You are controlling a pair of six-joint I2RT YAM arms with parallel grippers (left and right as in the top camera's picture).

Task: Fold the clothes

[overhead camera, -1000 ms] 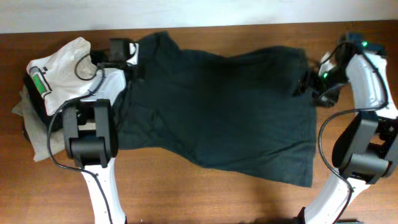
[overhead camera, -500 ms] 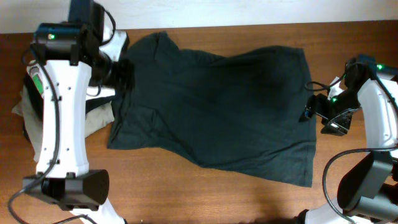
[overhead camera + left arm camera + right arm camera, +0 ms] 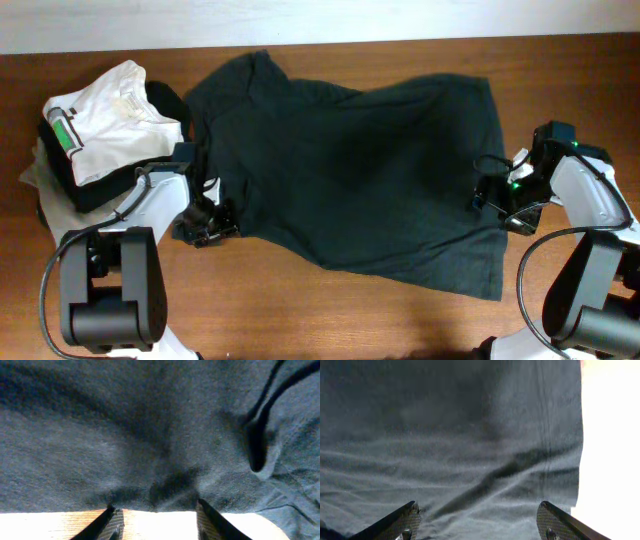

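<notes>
Wooden worktop (image 3: 300, 325): white folded shirt (image 3: 105, 115), green label, far left. Left gripper (image 3: 210, 224) at the dark T-shirt (image 3: 350, 170) lower-left hem, jaws parted, gripping nothing. T-shirt spread at centre, plain face showing. Right gripper (image 3: 492, 196) over its right edge, jaws wide apart.

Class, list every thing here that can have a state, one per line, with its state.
dark T-shirt: spread out unfolded, wrinkled, plain side up.
white shirt with a green label: folded, atop a pile.
beige garment: under that pile, mostly hidden.
left gripper: open, at the T-shirt's edge.
right gripper: open wide, over the T-shirt.
</notes>
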